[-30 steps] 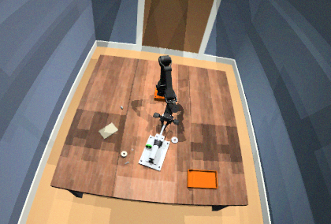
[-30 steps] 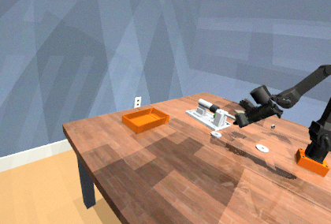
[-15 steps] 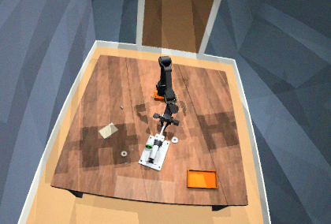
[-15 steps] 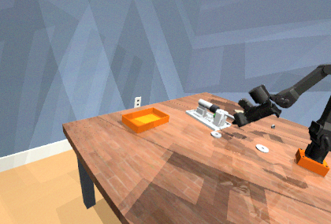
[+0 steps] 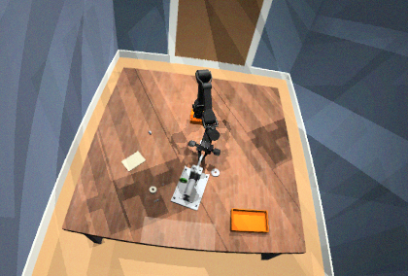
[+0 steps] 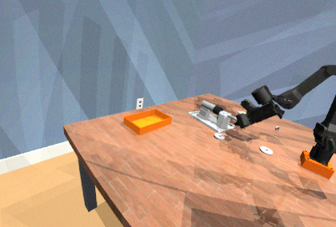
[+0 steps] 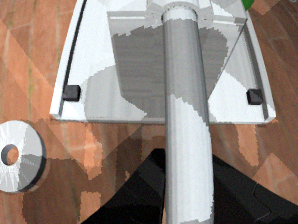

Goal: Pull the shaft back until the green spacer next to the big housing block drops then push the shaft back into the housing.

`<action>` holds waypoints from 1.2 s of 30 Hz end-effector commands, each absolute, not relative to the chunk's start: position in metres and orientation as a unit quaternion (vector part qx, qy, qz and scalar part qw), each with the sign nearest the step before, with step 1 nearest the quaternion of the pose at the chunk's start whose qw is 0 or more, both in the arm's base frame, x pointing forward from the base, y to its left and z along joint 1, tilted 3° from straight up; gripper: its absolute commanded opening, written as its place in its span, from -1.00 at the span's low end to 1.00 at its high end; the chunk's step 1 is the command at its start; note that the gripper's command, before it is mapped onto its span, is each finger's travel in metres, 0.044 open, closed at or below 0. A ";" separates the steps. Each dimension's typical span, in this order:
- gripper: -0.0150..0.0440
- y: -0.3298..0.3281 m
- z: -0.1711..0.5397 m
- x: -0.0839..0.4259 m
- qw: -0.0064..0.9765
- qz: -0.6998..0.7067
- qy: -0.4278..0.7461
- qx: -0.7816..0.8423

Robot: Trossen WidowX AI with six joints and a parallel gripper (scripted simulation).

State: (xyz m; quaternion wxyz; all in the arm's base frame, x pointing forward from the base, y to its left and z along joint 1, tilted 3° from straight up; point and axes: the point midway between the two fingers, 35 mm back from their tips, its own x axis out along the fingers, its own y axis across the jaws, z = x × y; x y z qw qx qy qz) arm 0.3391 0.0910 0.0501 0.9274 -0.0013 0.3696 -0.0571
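Observation:
My gripper (image 5: 200,155) (image 6: 237,121) (image 7: 177,159) is shut on the light grey shaft (image 5: 198,162) (image 7: 186,85), at the end that sticks out toward the arm. The shaft passes through a white upright block (image 6: 223,119) (image 7: 140,65) on the white base plate (image 5: 201,191) (image 6: 210,125). Beyond it are a black cylindrical part (image 5: 194,176) (image 6: 219,109) and the grey cylindrical housing (image 5: 189,190) (image 6: 208,105). The green spacer (image 5: 183,180) (image 6: 218,117) (image 7: 247,4) appears off the shaft, low beside it over the plate. The shaft's far end is hidden.
A pale disc (image 5: 216,172) (image 6: 219,136) (image 7: 20,156) lies beside the plate. Another ring (image 5: 153,188) lies across from it. Another disc (image 6: 266,150) lies nearer the arm's base. An orange tray (image 5: 249,221) (image 6: 148,122), a cream card (image 5: 133,160) and a small grey piece (image 5: 150,132) (image 6: 277,128) are farther off.

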 end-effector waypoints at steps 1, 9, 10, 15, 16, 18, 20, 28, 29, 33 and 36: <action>-0.49 0.092 0.053 0.344 0.929 -0.056 0.365 -0.001; -0.49 0.091 0.053 0.347 0.929 -0.056 0.365 -0.001; -0.49 0.091 0.053 0.347 0.929 -0.056 0.365 -0.001; -0.49 0.091 0.054 0.349 0.929 -0.056 0.365 -0.001; -0.49 0.091 0.054 0.350 0.929 -0.056 0.365 -0.001; -0.49 0.091 0.054 0.350 0.929 -0.056 0.365 -0.001; -0.49 0.091 0.054 0.351 0.930 -0.056 0.365 -0.001; -0.49 0.091 0.054 0.354 0.930 -0.056 0.364 -0.001; -0.49 0.091 0.054 0.355 0.930 -0.056 0.364 -0.001; -0.49 0.090 0.054 0.356 0.930 -0.056 0.364 -0.001; -0.49 0.090 0.054 0.357 0.930 -0.056 0.364 -0.001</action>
